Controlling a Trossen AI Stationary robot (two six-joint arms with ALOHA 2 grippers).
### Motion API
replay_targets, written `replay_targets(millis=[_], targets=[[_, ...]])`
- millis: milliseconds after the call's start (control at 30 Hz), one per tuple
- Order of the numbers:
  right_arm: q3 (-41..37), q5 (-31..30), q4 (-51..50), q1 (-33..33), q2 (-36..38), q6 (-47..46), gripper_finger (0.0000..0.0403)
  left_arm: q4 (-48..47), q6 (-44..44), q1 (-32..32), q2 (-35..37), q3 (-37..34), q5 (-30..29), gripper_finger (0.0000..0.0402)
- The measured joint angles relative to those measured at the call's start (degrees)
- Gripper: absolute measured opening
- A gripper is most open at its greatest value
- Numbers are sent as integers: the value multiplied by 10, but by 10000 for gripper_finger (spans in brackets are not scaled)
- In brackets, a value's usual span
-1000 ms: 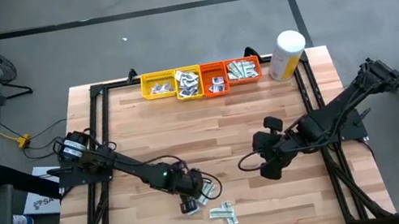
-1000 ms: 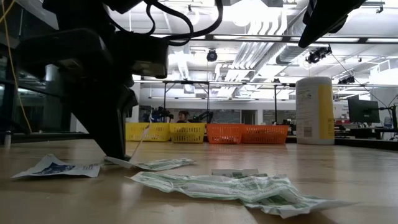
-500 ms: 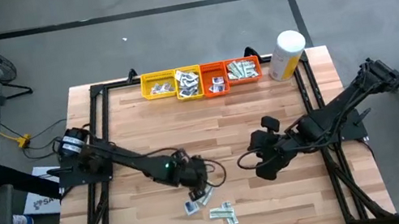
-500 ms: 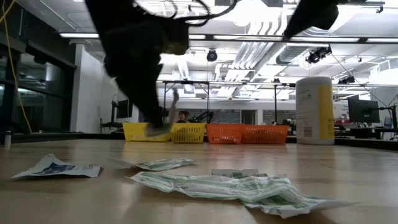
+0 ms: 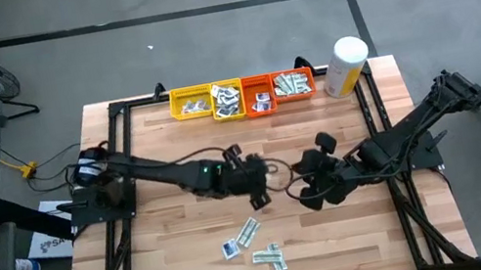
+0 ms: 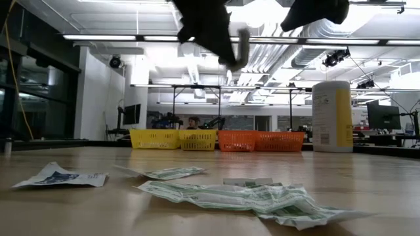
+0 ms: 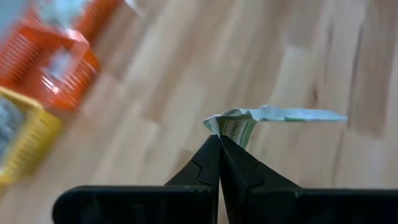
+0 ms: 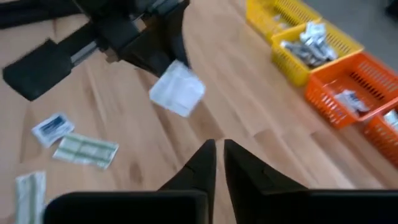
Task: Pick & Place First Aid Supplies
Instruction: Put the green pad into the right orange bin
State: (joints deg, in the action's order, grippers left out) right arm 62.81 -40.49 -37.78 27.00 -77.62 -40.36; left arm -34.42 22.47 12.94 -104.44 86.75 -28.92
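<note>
My left gripper (image 5: 262,194) hangs over the middle of the table, shut on one white-and-green strip packet (image 7: 292,114). That packet also shows in the right wrist view (image 8: 178,95) and, blurred, in the low view (image 6: 242,44). My right gripper (image 5: 309,194) is close by toward the table's right edge, its fingers (image 8: 219,154) a narrow gap apart and holding nothing. On the wood near the front edge lie a loose strip packet (image 5: 250,230), a white square packet with a blue centre (image 5: 230,248) and a small heap of strip packets (image 5: 270,256). My left gripper pinches the strip packet between its two fingertips at one crumpled end (image 7: 232,126). The fingers point toward the table's right side, and the rest of the strip (image 7: 305,115) sticks out sideways past them. The packet is lifted clear of the table.
Along the far edge stand two yellow trays (image 5: 190,102) (image 5: 227,99) and two orange trays (image 5: 259,93) (image 5: 292,84), each holding packets. The white-and-yellow canister (image 5: 344,65) stands to their right. Black frame rails run along the table's left and right sides.
My left gripper has risen from the packets near the front edge with one strip packet pinched in it. It has carried the packet up, toward the far edge and toward the right gripper. The packet went from touching the wood to lifted clear. My right gripper has edged slightly toward the left gripper.
</note>
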Motion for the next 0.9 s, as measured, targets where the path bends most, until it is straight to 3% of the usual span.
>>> replay_targets(millis=[233, 467, 700, 900], targets=[[0, -79, 33, 0, 0, 53, 113, 17, -72, -30, 0, 58, -34, 0], [0, -121, 115, -5, 0, 203, 209, 32, -121, -48, 0, 82, -35, 0], [0, -95, 129, -46, 0, 240, 226, 82, -154, -48, 0, 82, -25, 0], [0, -95, 129, -64, 0, 242, 209, 77, -154, -48, 1, 82, -20, 0]])
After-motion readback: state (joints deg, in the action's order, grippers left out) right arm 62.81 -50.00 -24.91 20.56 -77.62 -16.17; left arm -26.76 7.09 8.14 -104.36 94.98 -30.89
